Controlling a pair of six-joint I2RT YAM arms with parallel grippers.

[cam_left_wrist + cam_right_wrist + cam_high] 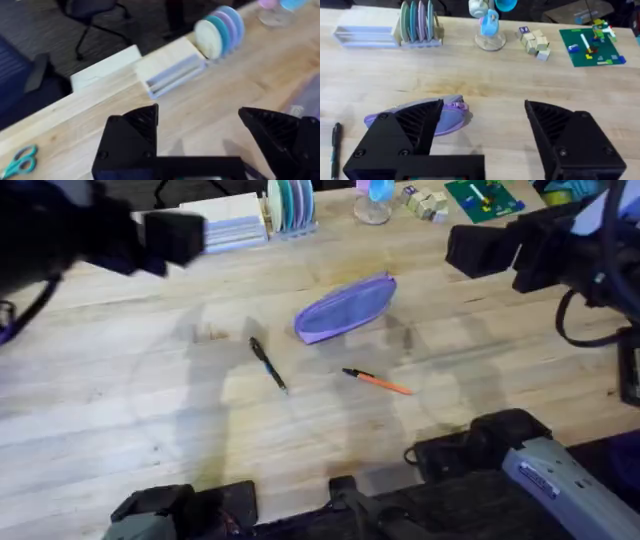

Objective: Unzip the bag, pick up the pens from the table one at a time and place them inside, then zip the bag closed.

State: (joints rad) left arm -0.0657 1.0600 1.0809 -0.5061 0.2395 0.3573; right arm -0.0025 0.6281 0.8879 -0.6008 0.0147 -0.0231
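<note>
Nothing done yet, as far as I can judge. On the table (120, 410), the bag (345, 309) lies mid-table, apparently zipped; black pen (268, 365) and orange pen (378, 382) lie loose just in front of it. Left gripper (197, 132) and right gripper (482, 132) both spread wide, empty, raised.

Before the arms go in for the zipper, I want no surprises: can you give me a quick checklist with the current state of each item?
1. Bag lies free on the table, nothing on top: ok.
2. Zipper shut or open: cannot tell.
3. Black pen and orange pen both on the table, apart from the bag: ok.
4. Left gripper open and empty: ok.
5. Right gripper open and empty, bag in front of it: ok.
6. Dish rack and blocks stand away from the bag: ok.
</note>
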